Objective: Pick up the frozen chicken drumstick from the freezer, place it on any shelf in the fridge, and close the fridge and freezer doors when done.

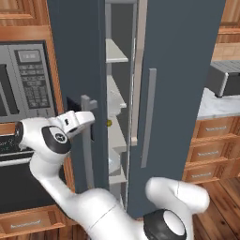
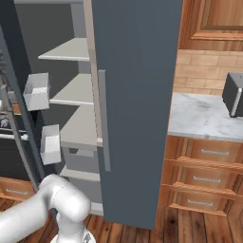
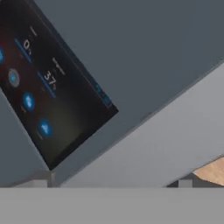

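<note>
The freezer door [image 1: 77, 56] stands partly open, and its grey bar handle [image 1: 87, 154] faces me. My gripper [image 1: 91, 122] is open right at the upper part of that handle. In the hand view the handle [image 3: 166, 144] runs slantwise between my gripper's [image 3: 114, 183] spread fingertips, beside a dark display panel [image 3: 48, 96]. Pale grey freezer shelves [image 2: 76, 90] and white door bins [image 2: 35, 90] show through the gap. The fridge door [image 2: 137, 95] with its handle [image 2: 102, 118] hides the fridge shelves. The frozen chicken drumstick is out of view.
A small yellow ball [image 1: 108, 123] sits at the edge of a freezer shelf. The black built-in oven [image 1: 23, 79] stands just left of the freezer door. To the right are a marble counter [image 2: 204, 118] with a steel appliance [image 2: 235, 92] and wooden drawers [image 2: 206, 180].
</note>
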You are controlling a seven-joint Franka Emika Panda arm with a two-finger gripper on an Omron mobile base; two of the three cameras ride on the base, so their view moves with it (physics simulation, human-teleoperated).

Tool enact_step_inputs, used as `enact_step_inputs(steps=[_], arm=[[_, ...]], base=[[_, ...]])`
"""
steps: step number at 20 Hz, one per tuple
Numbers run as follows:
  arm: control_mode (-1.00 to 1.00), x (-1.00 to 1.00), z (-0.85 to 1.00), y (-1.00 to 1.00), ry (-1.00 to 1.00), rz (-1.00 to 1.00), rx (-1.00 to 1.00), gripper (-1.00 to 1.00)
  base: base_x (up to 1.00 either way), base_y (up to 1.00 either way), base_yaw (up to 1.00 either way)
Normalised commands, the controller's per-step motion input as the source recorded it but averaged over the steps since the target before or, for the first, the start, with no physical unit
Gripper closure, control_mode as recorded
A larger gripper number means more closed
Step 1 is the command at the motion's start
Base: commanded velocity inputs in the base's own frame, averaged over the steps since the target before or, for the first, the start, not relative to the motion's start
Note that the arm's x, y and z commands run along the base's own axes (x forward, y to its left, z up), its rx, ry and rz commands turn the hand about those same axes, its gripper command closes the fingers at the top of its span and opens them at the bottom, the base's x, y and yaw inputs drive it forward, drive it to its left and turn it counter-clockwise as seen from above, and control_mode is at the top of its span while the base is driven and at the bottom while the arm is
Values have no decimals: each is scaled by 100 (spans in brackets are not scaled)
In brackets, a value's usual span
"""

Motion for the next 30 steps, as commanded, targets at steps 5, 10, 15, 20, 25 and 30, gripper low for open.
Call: enact_step_inputs(steps=[5, 10, 15, 20, 25, 30], arm=[[-100, 56, 0, -100, 0, 0, 6, -100], [-100, 48, 0, -85, -4, 0, 1, -100], [-100, 55, 0, -59, -4, -4, 0, -100], [-100, 65, 0, -22, 0, -13, 0, -100], [-100, 66, 0, -19, 0, -12, 0, -100], [-100, 74, 0, -17, 0, -10, 0, -100]], base=[[0, 0, 0], [0, 0, 0], [0, 0, 0], [0, 0, 0], [0, 0, 0], [0, 0, 0]])
